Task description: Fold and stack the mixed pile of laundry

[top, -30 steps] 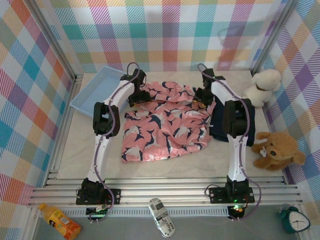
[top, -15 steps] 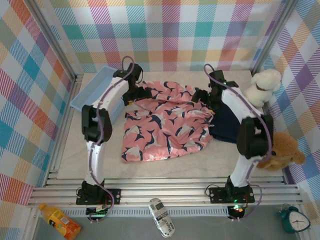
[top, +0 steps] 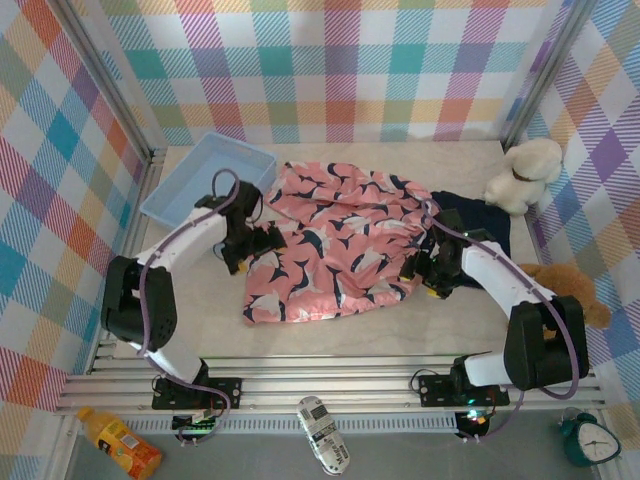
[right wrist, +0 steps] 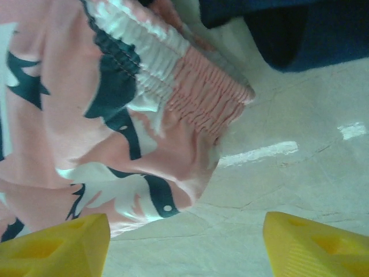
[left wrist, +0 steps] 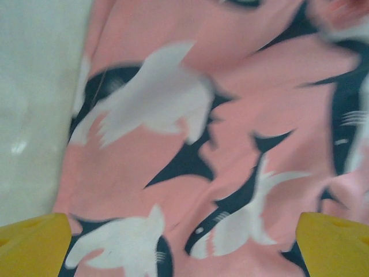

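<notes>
The pink garment with navy-and-white print lies spread across the middle of the table. The dark navy T-shirt lies bunched at its right, partly under it. My left gripper hovers over the garment's left edge. In the left wrist view it stands open, its yellow fingertips wide apart above the printed cloth. My right gripper is at the garment's right edge. It is open over bare table beside the elastic waistband, with the navy shirt beyond.
A light blue basket sits at the back left. A white plush toy is at the back right, and a brown one lies at the right edge behind my right arm. Checked walls close in three sides.
Both arms have drawn back from the garment's far edge toward its side edges. Both grippers have opened and let the cloth go, and the pink garment still lies spread in about the same place.
</notes>
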